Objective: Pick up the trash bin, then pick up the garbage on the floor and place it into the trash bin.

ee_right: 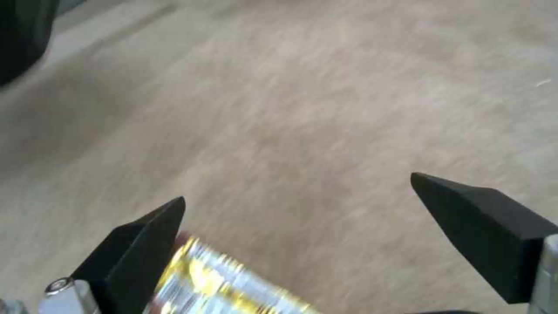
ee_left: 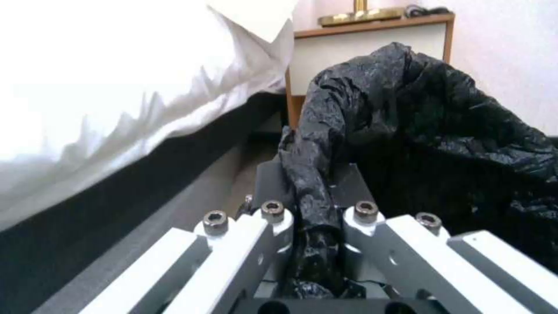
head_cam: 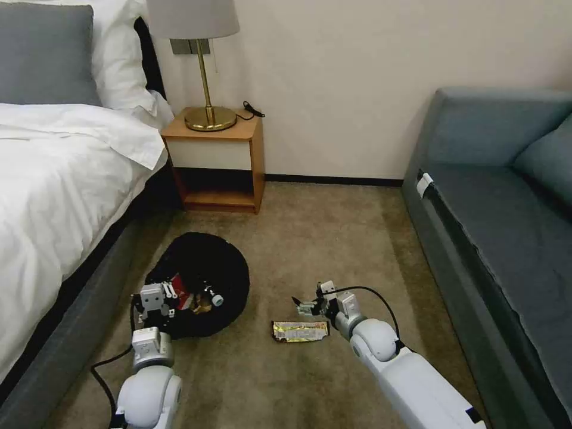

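Black bag liner bunched between the pinched fingers of the left gripper [ee_left: 317,218], holding the trash bin [head_cam: 199,289] by its rim near the bed [head_cam: 59,179]; right gripper [ee_right: 296,226] spread wide, empty, beside the snack wrapper [head_cam: 300,331] on the carpet; last pickup, I'd say; next: straddle it, close.

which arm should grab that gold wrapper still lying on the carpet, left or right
Right. The right claw is open just above the carpet, beside the gold wrapper, with nothing in it. The left claw is shut on the trash bin bag rim, so it seems committed to holding the bin.
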You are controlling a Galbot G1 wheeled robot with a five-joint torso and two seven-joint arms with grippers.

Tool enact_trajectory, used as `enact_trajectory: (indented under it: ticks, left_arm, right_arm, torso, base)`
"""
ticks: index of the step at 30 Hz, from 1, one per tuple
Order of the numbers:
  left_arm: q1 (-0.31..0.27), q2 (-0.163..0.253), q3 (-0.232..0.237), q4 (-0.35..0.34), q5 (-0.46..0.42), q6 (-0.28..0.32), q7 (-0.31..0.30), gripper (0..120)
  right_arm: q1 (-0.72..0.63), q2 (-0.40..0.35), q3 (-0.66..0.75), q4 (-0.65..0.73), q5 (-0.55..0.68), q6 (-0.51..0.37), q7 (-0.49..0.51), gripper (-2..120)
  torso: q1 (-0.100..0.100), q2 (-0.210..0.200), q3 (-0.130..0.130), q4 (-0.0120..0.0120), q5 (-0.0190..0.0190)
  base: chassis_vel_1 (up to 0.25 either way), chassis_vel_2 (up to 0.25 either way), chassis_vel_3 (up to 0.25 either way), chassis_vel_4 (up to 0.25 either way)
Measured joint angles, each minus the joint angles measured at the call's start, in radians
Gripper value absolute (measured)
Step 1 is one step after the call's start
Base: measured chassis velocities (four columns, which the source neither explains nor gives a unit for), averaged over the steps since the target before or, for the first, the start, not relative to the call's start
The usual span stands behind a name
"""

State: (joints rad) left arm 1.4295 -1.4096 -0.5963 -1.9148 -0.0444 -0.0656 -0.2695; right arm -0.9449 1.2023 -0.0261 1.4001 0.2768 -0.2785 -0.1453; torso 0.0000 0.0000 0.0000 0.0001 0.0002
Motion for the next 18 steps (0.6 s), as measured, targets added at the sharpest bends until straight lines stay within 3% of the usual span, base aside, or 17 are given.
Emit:
enact_trajectory:
  ticks: [5, 9, 18]
  left_arm:
    - [-0.002, -0.032, 0.029, -0.067, -0.002, 0.033, -0.022, 4]
    - [-0.012, -0.05, 0.047, -0.077, 0.003, 0.047, -0.033, 4]
    - [-0.047, -0.063, 0.091, -0.083, 0.001, 0.094, -0.049, 4]
  right_arm:
    - [0.008, -0.055, -0.065, -0.033, -0.007, -0.001, -0.086, 100]
    - [0.005, -0.088, -0.112, -0.055, -0.048, 0.002, -0.109, 100]
    - [0.04, -0.062, -0.179, -0.136, -0.1, 0.017, -0.156, 100]
  torso:
    - [0.0, 0.0, 0.0, -0.0001, 0.0001]
    - [0.0, 0.0, 0.0, -0.0003, -0.0001]
    - [0.0, 0.0, 0.0, -0.0003, -0.0002]
  base:
    - [0.0, 0.0, 0.0, 0.0]
    - [0.0, 0.0, 0.0, 0.0]
    - [0.0, 0.0, 0.0, 0.0]
